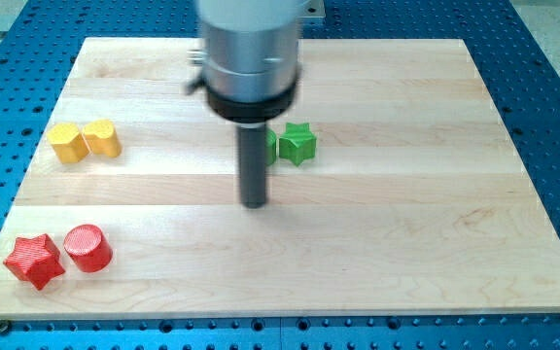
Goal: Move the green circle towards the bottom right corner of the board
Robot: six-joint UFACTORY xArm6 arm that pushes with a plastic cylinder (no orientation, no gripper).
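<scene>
My tip (254, 202) rests on the wooden board (406, 243) near its middle. A green block, probably the green circle (270, 146), shows only as a sliver just right of the rod, above the tip; the rod hides most of it. A green star (297, 143) sits right beside that sliver, on its right. I cannot tell whether the rod touches the green block.
Two yellow blocks (67, 143) (102, 138) sit side by side at the view's left. A red star (34, 261) and a red circle (87, 247) lie at the bottom left. The arm's grey housing (251, 49) covers the board's top middle.
</scene>
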